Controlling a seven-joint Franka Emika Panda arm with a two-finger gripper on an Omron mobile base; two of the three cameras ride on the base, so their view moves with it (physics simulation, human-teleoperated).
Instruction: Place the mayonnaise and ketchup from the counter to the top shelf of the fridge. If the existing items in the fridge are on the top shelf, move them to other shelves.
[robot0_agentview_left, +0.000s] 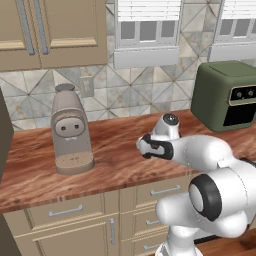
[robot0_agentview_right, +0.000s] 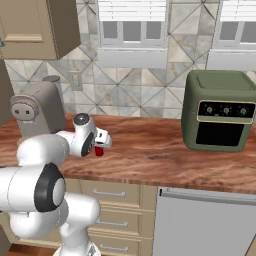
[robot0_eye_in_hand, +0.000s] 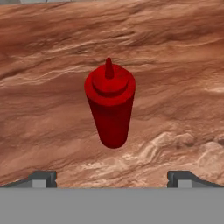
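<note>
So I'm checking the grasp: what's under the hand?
The ketchup stands upright on the wood counter, below the open hand. In the right base view the hand covers most of the bottle.

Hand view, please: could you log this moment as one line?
gripper: open, above bottle | slim red ketchup bottle: upright, not gripped | reddish-brown wood-grain counter: bottle stands on it

All-red ketchup (robot0_eye_in_hand: 110, 105), reddish-brown wood-grain tabletop (robot0_eye_in_hand: 175, 65), dark green oven (robot0_agentview_right: 218, 111), taupe coffee machine (robot0_agentview_left: 70, 131), beige drawers (robot0_agentview_left: 70, 212)
</note>
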